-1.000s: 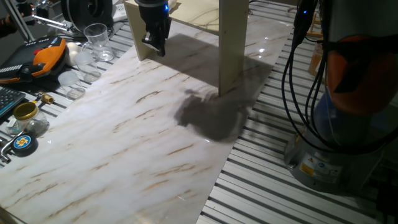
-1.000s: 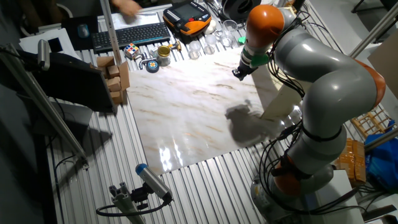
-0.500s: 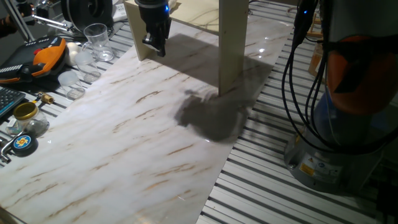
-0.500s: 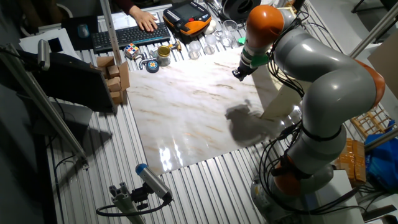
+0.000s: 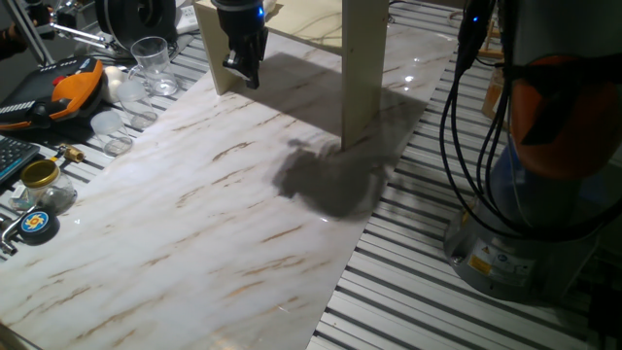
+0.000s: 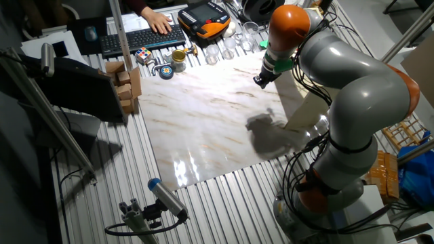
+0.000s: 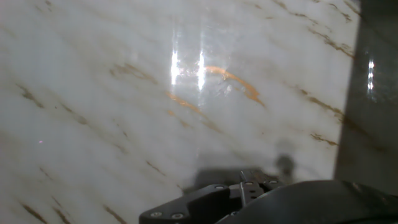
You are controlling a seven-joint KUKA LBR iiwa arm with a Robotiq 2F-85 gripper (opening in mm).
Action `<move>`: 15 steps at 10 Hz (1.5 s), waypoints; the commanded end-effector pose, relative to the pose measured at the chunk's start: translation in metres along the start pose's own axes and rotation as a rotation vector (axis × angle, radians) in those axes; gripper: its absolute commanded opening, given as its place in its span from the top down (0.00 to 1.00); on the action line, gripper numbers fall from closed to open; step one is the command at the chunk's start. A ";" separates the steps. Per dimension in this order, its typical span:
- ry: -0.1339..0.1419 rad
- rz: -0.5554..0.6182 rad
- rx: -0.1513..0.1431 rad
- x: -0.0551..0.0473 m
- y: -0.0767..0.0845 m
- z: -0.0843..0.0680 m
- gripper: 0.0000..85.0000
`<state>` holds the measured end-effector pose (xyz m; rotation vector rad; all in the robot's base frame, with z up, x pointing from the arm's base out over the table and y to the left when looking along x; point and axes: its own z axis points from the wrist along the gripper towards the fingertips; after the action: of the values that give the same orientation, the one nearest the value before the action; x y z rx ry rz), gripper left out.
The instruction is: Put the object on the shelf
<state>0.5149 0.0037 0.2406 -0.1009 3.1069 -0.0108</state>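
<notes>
The shelf (image 5: 364, 68) is pale beige with broad panel legs and stands at the far end of the marble board (image 5: 214, 224); its top board is cut off by the frame. In the other fixed view one leg (image 6: 303, 110) shows behind the arm. My gripper (image 5: 243, 73) (image 6: 259, 80) hangs well above the board, just in front of the shelf's left leg (image 5: 216, 49). Its dark fingers are shut on nothing. The hand view shows only bare marble, the hand's dark housing (image 7: 249, 199) and a shaded panel (image 7: 370, 93) at the right. The object is out of view.
Left of the board lie glass cups (image 5: 151, 58), a brass-lidded jar (image 5: 41, 177) and an orange-black tool (image 5: 73, 87). A person's hand (image 6: 159, 24) rests on a keyboard (image 6: 139, 37). Wooden blocks (image 6: 125, 85) stand beside the board. My base and cables (image 5: 544, 194) fill the right side.
The arm and gripper have not moved. The person's hand at the back came down onto the keyboard.
</notes>
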 end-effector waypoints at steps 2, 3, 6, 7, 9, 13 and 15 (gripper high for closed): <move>-0.006 -0.002 0.040 0.000 0.000 0.000 1.00; -0.004 -0.020 0.050 0.000 0.000 0.000 1.00; -0.007 -0.099 0.010 0.000 0.000 0.000 1.00; -0.001 -0.113 -0.012 0.000 0.000 0.000 1.00; 0.015 -0.094 0.014 0.000 0.000 0.000 1.00; 0.027 -0.092 -0.003 0.000 0.001 0.002 1.00; 0.027 -0.090 -0.012 0.000 0.003 0.007 1.00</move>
<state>0.5152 0.0068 0.2333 -0.2433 3.1268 0.0056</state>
